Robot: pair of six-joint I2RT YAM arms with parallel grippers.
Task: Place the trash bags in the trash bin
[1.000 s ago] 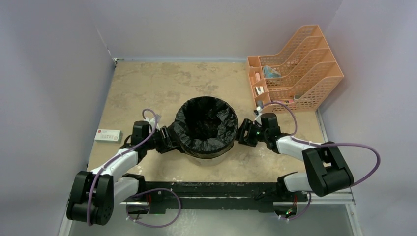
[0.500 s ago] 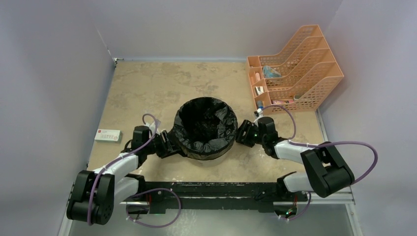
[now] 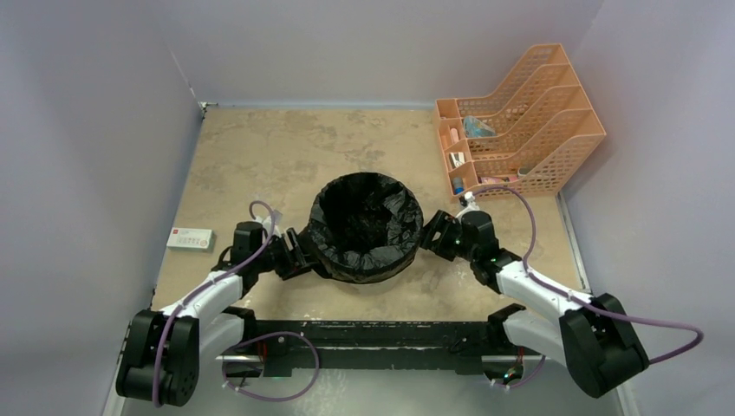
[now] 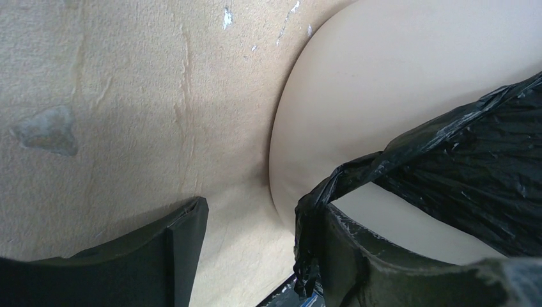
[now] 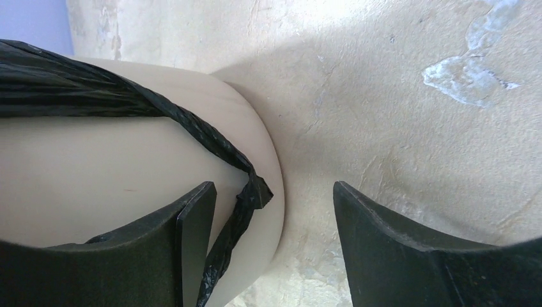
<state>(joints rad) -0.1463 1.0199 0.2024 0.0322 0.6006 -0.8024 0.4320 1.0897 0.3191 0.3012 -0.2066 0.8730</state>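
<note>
Two pairs of jaws: both parted, neither clamped on anything.
Left jaws: the left gripper (image 4: 252, 214) stands moderately apart; a twisted strand of the trash bag (image 4: 460, 166) hangs over one finger, not pinched.
Right jaws: the right gripper (image 5: 273, 192) stands wide; a loop of bag film lies loose in the gap, close to one finger.
Bearing: the trash bin (image 4: 383, 77) stands straight ahead of each gripper and between the two, left gripper at its left flank, right gripper at its right, both just beside the wall and about equally near.
Axis: bin upright, mouth upward.
Bin contents: the bag lines the inside, its edge folded out over the lip all round; nothing else shows within.
Stage, as judged: lining looks nearly done; loose strands on both flanks may want tucking or releasing.
Surface (image 3: 260, 156): mottled tan, carries the bin near its middle.
Far right corner: orange mesh organiser (image 3: 529, 121), small items in its compartments, too small to name.
Left edge: white box (image 3: 191, 238), well apart from the bin.
</note>
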